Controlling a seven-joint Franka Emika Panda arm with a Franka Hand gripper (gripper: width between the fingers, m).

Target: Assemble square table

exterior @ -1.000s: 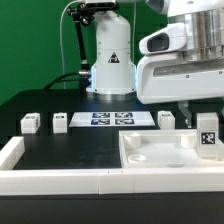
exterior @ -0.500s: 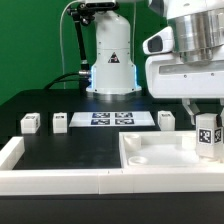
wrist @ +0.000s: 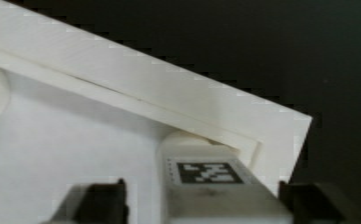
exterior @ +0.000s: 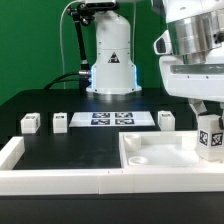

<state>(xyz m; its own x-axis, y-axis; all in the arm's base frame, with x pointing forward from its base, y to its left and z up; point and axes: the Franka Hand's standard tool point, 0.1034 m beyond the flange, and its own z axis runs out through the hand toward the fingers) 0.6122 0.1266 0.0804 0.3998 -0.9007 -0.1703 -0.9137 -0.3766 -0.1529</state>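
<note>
Against 0.5 s ago, my wrist is now sitting further toward the exterior view's right. The leg post [exterior: 210,140] I am holding is still standing at the corner of the square table slab [exterior: 160,152] on that side. Everything else on the table [exterior: 75,145] is lying where it was.

My end effector [exterior: 205,113] is pinching this leg post by its upper part. In the wrist view a dark finger [wrist: 102,203] is showing on each side of it. The post is standing upright with a black-and-white tag facing the exterior camera.

The slab is lying flat at the exterior view's lower right, just behind the low white wall [exterior: 60,183] that is bordering the work area. It is white and tray-like, with raised corners, and its hollow is showing a rounded moulded bump.

Further back, 1 loose leg post [exterior: 30,123] is standing near the exterior view's left edge, with a 2nd loose leg post [exterior: 60,122] near it. The marker board [exterior: 112,119] is lying between that one and a 3rd loose leg post [exterior: 166,119].
</note>
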